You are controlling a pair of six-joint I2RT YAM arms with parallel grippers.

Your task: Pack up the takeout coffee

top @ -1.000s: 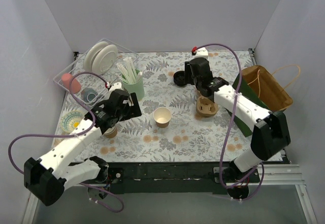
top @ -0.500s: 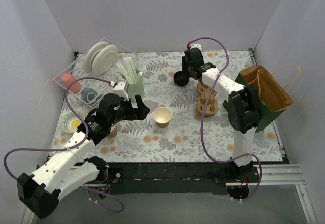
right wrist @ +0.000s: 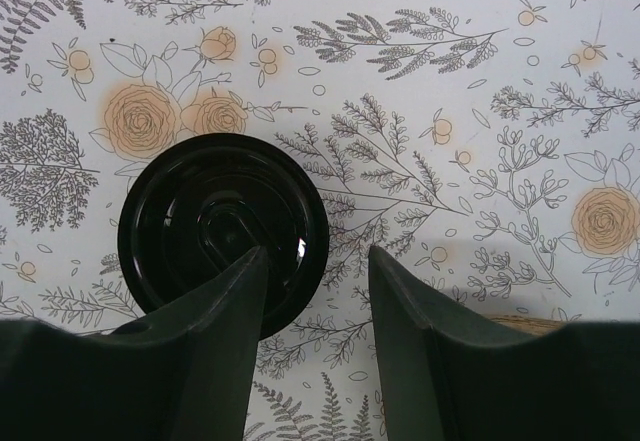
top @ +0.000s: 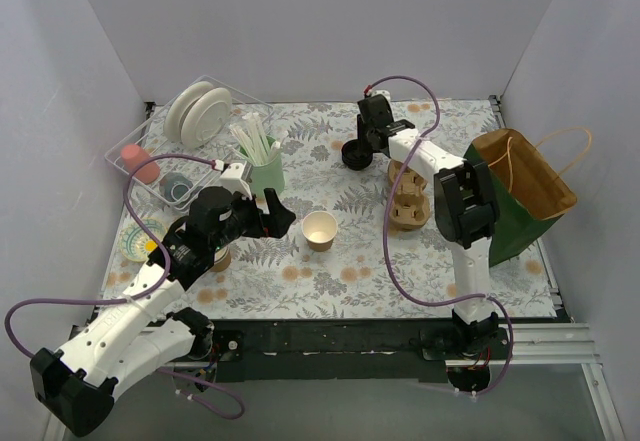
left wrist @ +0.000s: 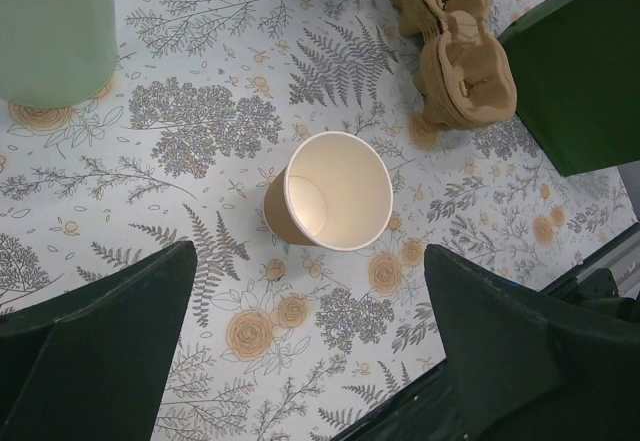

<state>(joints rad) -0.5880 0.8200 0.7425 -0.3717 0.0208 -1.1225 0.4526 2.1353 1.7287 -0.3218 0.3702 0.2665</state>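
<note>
- The left arm (top: pixel 140 291) is being held low, stretched forward and rightward from its base.
- The left gripper (left wrist: pixel 308 261) is being held wide open, with its dark fingers (left wrist: pixel 100 351) angled downward.
- The right arm (top: pixel 465 206) is being held folded at the elbow, with the forearm reaching far and leftward.
- The right gripper (right wrist: pixel 312 261) is being held narrowly parted, seemingly pointing straight down.

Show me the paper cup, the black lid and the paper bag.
paper cup (left wrist: pixel 335 196): left wrist view, its white inside.
black lid (right wrist: pixel 215 211): right wrist view, its top face.
paper bag (top: pixel 528 179): top external view, its brown inner wall.
</note>
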